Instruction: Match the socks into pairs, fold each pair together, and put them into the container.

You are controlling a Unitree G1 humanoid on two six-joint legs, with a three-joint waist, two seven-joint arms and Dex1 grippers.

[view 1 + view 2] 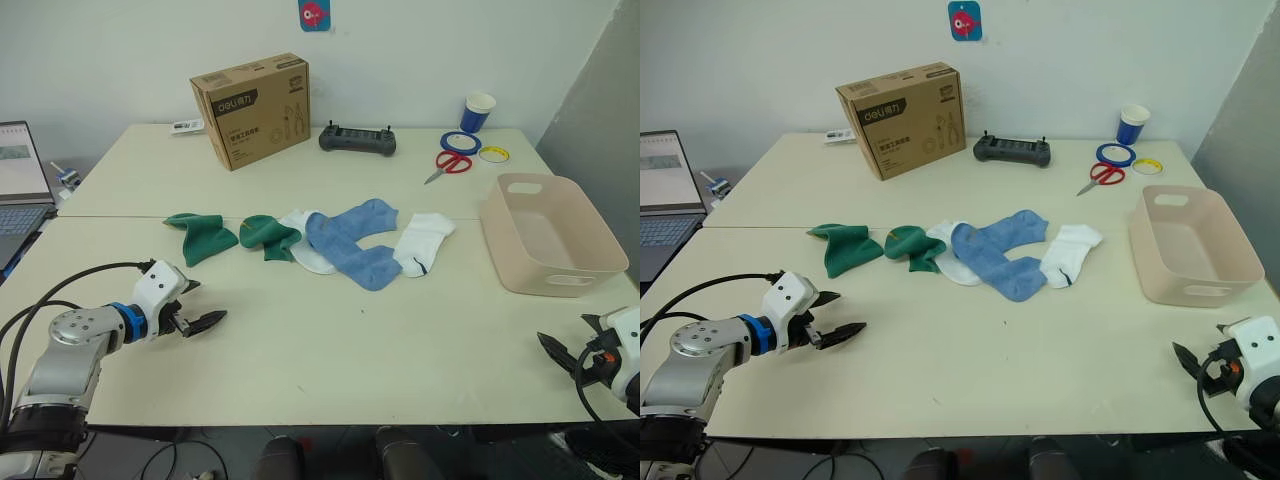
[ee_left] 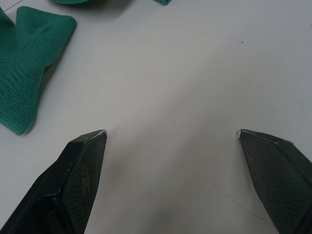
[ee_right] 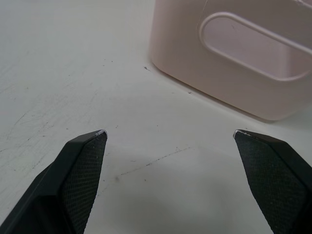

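Note:
Several socks lie in a row across the table's middle: a dark green sock (image 1: 202,236), a second dark green one (image 1: 268,235), a white one (image 1: 308,248) partly under two overlapping light blue socks (image 1: 352,243), and a white sock with a small dark mark (image 1: 422,242). The pale pinkish-beige container (image 1: 525,278) stands empty at the right. My left gripper (image 1: 198,303) hovers open near the front left, just short of the first green sock (image 2: 24,73). My right gripper (image 3: 169,132) is open at the front right, close to the container's near wall (image 3: 185,58).
At the back stand a brown cardboard box (image 1: 251,108), a black controller (image 1: 357,140), a blue paper cup (image 1: 478,112), red scissors (image 1: 447,165) and two tape rolls (image 1: 460,141). A laptop (image 1: 20,190) sits off the left edge.

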